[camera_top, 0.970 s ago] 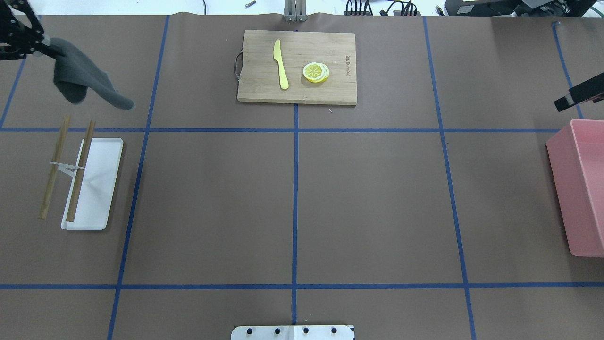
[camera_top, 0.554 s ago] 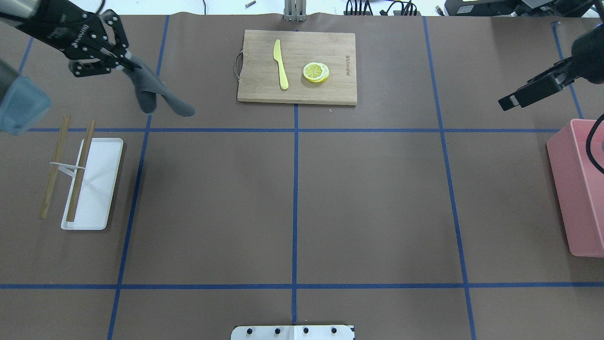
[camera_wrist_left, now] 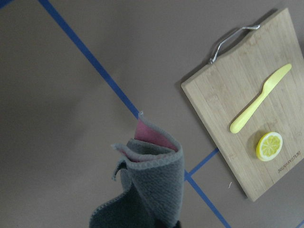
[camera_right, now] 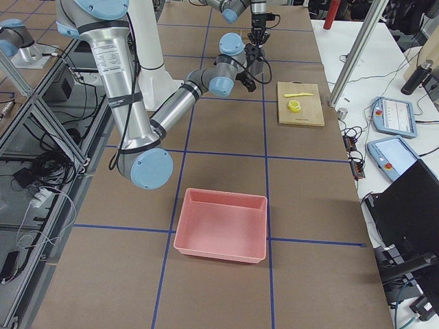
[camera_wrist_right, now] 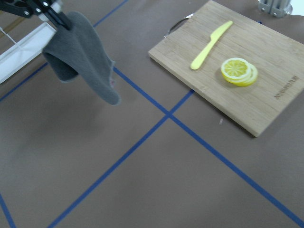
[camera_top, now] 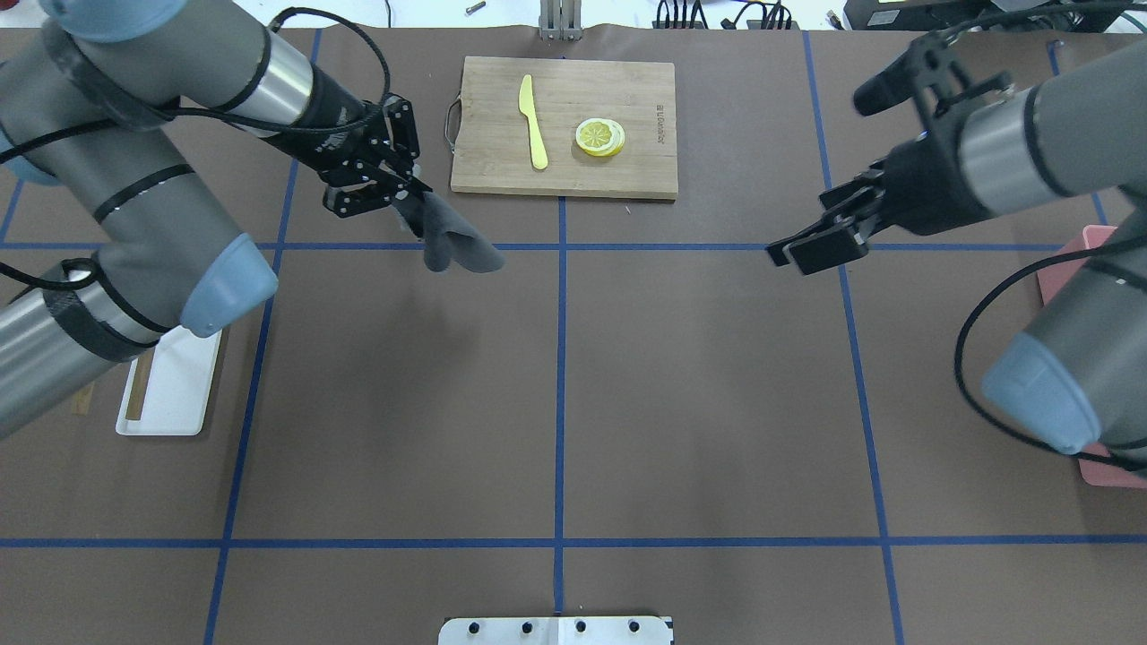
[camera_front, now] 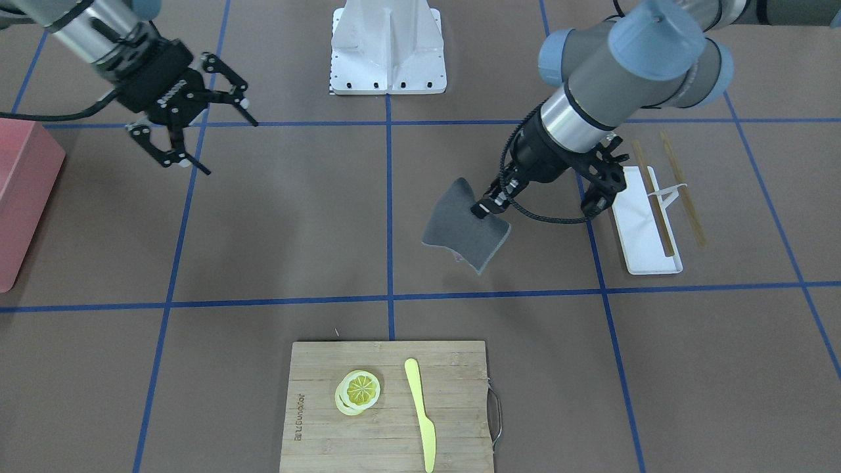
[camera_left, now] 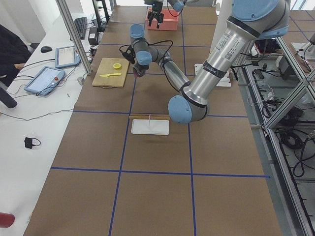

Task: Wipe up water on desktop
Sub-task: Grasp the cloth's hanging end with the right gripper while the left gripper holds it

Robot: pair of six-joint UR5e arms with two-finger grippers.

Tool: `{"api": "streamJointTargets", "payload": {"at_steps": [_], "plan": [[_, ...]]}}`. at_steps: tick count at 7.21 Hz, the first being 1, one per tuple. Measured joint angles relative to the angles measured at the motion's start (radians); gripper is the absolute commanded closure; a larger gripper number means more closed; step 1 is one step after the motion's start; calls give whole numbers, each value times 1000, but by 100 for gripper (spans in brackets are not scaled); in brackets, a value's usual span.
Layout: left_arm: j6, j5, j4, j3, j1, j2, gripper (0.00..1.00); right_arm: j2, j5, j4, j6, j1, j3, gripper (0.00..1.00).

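Corner-pinched in left gripper [camera_top: 414, 191], grey woven cloth [camera_top: 455, 248] hangs clear of brown tape-lined desktop [camera_top: 699, 385], likely so the right gripper can take it; right gripper [camera_front: 230, 148] hovers spread, empty.

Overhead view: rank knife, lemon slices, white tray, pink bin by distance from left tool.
From left tool:
1. Yellow knife, on the cutting board, rightward.
2. Lemon slices, farther right on it.
3. White tray, left edge.
4. Pink bin, far right edge.

A pink rectangular plastic bin [camera_right: 221, 226] sits on the big brown desktop with blue tape lines [camera_right: 226, 130]. Far off, a bamboo cutting board [camera_right: 302, 116] holds a yellow knife [camera_right: 299, 94] and a lemon slice [camera_right: 295, 105].
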Motion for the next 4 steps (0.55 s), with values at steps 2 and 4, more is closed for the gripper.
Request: {"api": "streamJointTargets", "payload": {"at_steps": [2, 4], "plan": [[-62, 2, 37, 9, 61, -72, 100, 24, -158, 73, 53, -156, -2, 0], [-116, 1, 45, 14, 128, -121, 100, 33, -210, 92, 62, -215, -6, 0]]}}
